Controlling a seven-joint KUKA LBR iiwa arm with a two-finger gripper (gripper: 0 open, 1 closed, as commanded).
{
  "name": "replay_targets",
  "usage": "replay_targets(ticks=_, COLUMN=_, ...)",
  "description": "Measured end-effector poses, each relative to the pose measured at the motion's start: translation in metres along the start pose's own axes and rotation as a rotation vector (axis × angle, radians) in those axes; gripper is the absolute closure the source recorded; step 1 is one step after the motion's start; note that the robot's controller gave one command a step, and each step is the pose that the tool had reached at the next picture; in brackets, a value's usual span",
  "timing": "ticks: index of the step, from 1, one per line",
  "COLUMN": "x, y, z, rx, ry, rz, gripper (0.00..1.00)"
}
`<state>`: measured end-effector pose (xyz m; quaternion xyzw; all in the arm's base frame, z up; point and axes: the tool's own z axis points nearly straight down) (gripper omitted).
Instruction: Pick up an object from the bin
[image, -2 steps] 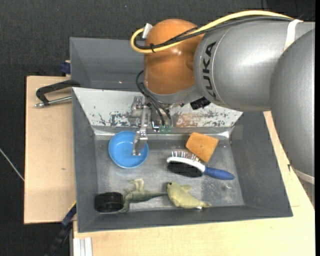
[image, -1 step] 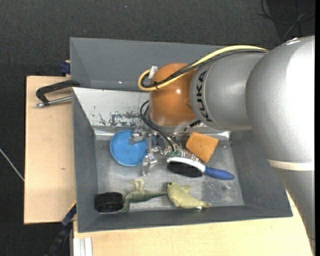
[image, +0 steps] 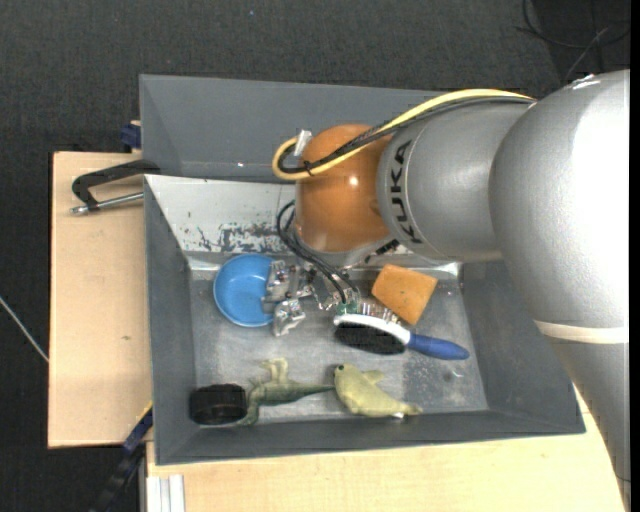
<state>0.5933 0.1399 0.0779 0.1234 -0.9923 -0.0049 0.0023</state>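
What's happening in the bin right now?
The arm reaches in from the right, and its hand is low in the bin, against the right rim of the blue bowl near the back. Nothing looks lifted yet. An orange sponge and a blue-handled brush lie just right of the hand. A black wheel, a green toy lizard and a yellowish toy sit along the front wall.

blue bowl (image: 243, 290) | round, open side up | bin (image: 168, 340) floor, left-centre | right rim beside hand (image: 287, 303)
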Motion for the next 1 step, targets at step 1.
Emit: replay_targets(ticks=1, x=-0.001, y=0.0233, z=-0.1525, rx=0.01, ry=-0.019, rz=-0.06, gripper=1.0)
